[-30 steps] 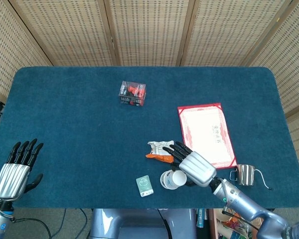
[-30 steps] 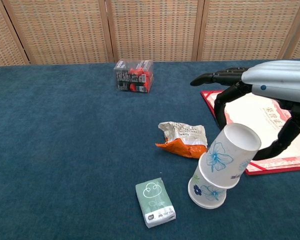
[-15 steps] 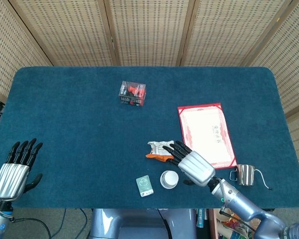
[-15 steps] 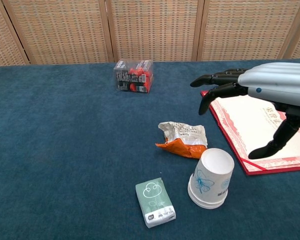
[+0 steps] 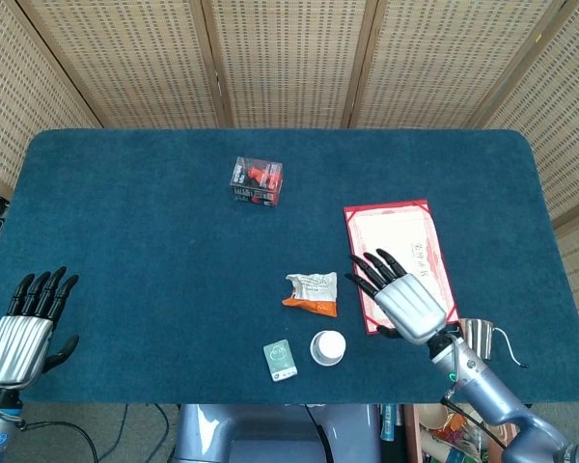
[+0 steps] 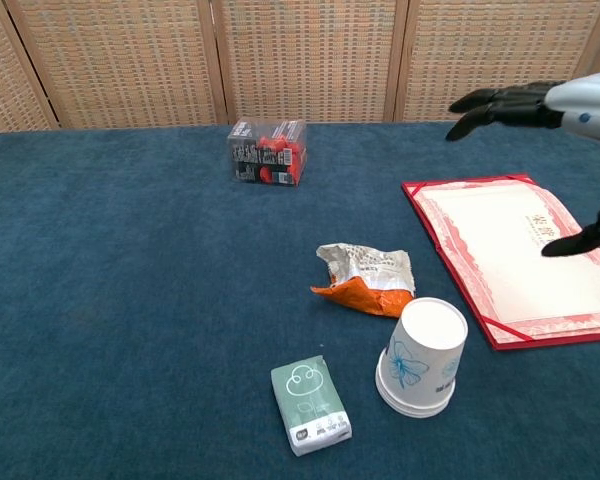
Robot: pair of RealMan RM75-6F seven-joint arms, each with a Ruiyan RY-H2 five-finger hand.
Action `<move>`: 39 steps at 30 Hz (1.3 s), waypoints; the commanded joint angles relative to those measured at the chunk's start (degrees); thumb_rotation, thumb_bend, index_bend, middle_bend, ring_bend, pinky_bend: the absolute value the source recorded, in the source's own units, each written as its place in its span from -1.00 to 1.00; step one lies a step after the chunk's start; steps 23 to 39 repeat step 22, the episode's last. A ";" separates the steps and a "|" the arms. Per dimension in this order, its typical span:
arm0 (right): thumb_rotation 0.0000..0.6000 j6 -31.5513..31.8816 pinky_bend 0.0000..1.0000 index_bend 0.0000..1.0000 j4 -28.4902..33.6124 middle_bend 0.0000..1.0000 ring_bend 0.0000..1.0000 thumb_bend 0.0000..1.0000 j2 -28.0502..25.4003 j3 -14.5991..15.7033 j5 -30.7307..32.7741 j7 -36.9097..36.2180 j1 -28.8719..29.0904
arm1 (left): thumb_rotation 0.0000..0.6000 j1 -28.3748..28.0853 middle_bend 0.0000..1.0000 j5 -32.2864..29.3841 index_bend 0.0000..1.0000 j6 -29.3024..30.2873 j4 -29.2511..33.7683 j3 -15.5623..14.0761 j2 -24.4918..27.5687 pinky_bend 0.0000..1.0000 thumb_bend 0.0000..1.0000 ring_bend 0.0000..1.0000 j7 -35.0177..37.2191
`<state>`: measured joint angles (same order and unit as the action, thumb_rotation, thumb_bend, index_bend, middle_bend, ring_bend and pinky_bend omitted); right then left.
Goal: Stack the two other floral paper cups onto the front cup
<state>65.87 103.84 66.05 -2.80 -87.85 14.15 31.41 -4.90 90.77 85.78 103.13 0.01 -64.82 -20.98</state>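
Observation:
The floral paper cups [image 6: 421,356] stand upside down, nested in one stack [image 5: 328,346] near the table's front edge, white with blue flowers. My right hand [image 5: 406,301] hovers to the right of the stack, over the red folder, with its fingers spread and nothing in it; in the chest view only its fingers [image 6: 505,105] show at the upper right. My left hand [image 5: 24,328] rests open at the front left corner of the table, far from the cups.
A crumpled orange and silver snack bag [image 6: 364,281] lies just behind the cups. A green tissue pack [image 6: 310,403] lies to their left. A red certificate folder [image 6: 515,250], a steel pitcher [image 5: 479,337] and a clear box [image 5: 256,181] of red items also sit on the blue cloth.
My right hand has let go of the tilted top cup, which settled down onto the stack. The hand then rose and moved right, away from the cups. The left hand barely moved.

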 commanded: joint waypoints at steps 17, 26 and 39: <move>1.00 27.15 -1.00 -0.93 -11.49 -1.00 -1.00 -0.86 0.54 2.86 -2.36 -13.50 -20.22 | 1.00 0.41 -1.00 -1.60 -1.00 0.06 0.18 0.25 -0.39 -1.00 -0.38 -1.00 -1.30; 1.00 27.80 -1.00 -0.93 -14.41 -1.00 -1.00 -0.86 1.77 4.10 -2.59 -16.06 -22.83 | 1.00 0.46 -1.00 -1.82 -1.00 -0.06 0.47 0.19 -0.35 -1.00 -0.38 -1.00 -1.62; 1.00 27.80 -1.00 -0.93 -14.41 -1.00 -1.00 -0.86 1.77 4.10 -2.59 -16.06 -22.83 | 1.00 0.46 -1.00 -1.82 -1.00 -0.06 0.47 0.19 -0.35 -1.00 -0.38 -1.00 -1.62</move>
